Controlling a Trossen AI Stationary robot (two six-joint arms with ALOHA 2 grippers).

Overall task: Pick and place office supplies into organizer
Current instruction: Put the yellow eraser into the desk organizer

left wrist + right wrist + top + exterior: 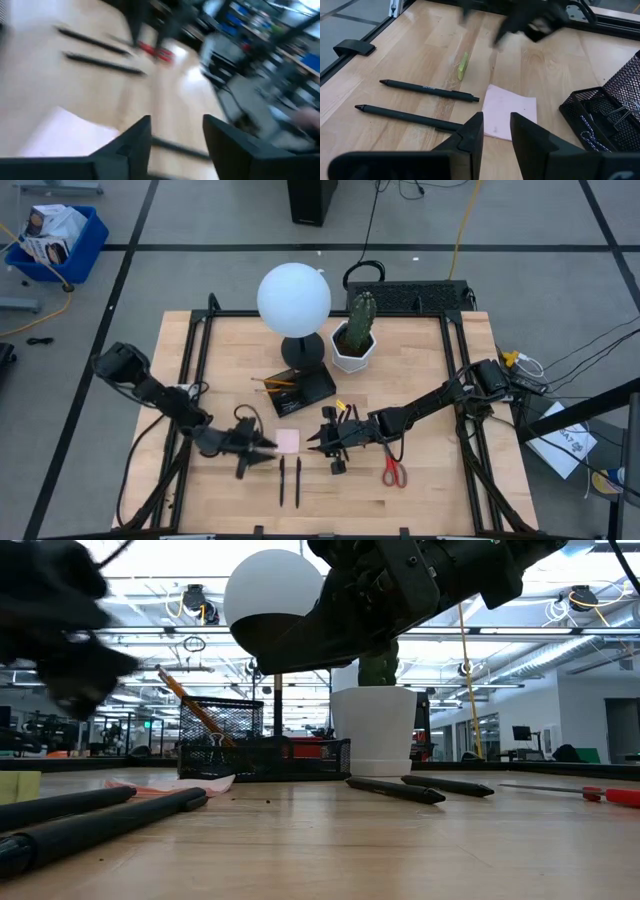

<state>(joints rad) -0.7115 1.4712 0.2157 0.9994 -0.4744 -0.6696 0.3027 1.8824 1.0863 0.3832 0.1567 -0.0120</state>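
The right wrist view is showing binder clips lying inside the black mesh organizer (610,117); beside it, the pink sticky-note pad (510,117) and two pens (427,90) are lying under the right gripper (496,135), fingers narrowly parted, empty. Left gripper (262,448), fingers parted, is hovering at the pad. The lamp (294,300) is standing behind the organizer.

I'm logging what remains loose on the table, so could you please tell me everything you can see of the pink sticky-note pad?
The pink sticky-note pad is a thin, pale pink square of paper lying flat on the wooden table, not yet in the black mesh organizer beside it. Nothing grips it. Seen from above, it sits between the two grippers, near two black pens. One corner looks slightly lifted in the low view. No writing shows on its top sheet.
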